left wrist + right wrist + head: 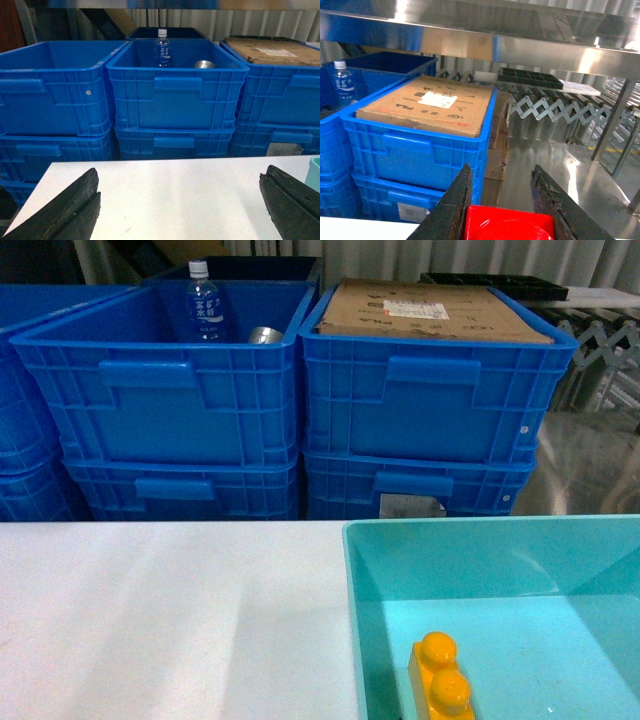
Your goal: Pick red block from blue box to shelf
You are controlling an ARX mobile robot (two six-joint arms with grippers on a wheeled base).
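The white table (170, 610) carries the blue box (352, 620) at its right side; the tub rests directly on the tabletop. Behind the table, dark blue ribbed crates (165, 405) stand stacked in pairs, apparently on the shelf (550, 165), whose reflective steel deck extends rightward.

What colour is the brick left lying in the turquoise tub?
Yellow-orange. The two-stud brick lies in the blue box, clearest in the head view.
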